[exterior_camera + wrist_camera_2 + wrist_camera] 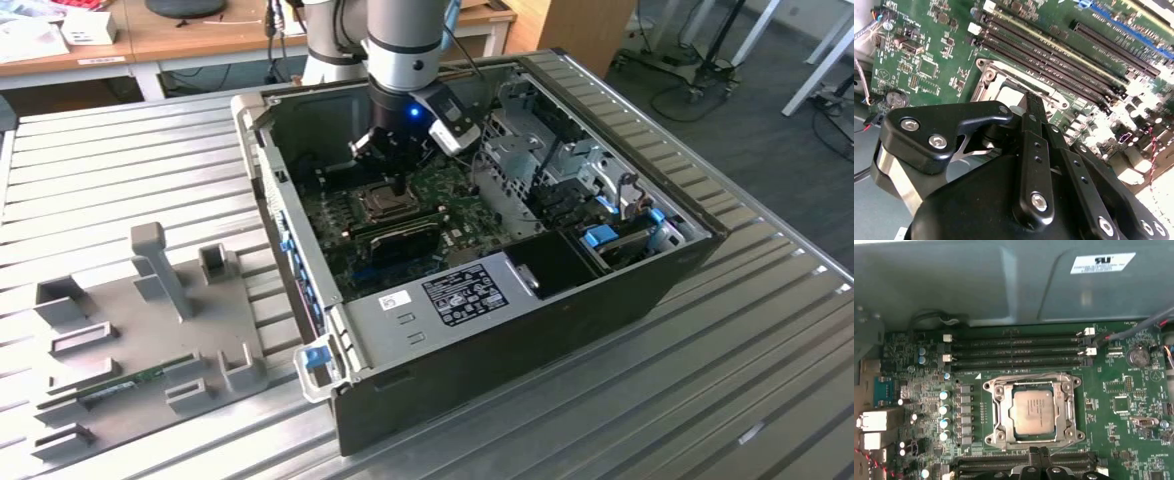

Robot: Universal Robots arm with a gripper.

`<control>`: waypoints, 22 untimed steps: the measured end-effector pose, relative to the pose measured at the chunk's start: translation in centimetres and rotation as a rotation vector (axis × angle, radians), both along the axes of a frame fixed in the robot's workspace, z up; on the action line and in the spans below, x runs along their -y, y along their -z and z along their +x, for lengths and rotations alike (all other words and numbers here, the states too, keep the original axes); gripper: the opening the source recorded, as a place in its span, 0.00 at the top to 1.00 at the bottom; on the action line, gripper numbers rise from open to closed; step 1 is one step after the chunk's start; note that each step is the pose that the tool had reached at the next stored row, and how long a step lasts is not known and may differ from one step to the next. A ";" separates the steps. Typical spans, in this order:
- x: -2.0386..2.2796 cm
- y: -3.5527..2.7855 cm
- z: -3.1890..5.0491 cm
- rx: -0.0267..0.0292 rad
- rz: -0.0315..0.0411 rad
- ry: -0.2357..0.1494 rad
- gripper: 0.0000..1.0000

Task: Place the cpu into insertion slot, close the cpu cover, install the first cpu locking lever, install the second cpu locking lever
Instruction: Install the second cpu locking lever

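Half-hidden insertion slot (1004,87) behind end effector (1034,107).

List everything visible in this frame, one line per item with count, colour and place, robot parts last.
computer case: one, dark, open on the slatted metal table.
motherboard: one, green, on the case floor.
cpu: one, dull grey, seated in the insertion slot.
cpu cover: one, silvery, lying flat framing the cpu.
memory slots: several, long and black, in rows on two opposite sides of the insertion slot.
fixture tray: one, grey, on the table at the exterior view's left of the case.
desk: one, wooden, behind the table.
arm: one, silver-grey, reaching down into the case.
claw: one, black, fingers together, just beside the insertion slot.
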State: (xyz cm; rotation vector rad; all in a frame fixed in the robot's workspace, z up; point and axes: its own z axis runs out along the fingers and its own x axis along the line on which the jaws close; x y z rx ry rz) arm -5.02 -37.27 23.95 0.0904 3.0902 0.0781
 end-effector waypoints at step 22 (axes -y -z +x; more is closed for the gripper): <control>0.19 0.05 -0.60 0.0000 -0.0002 0.000 0.89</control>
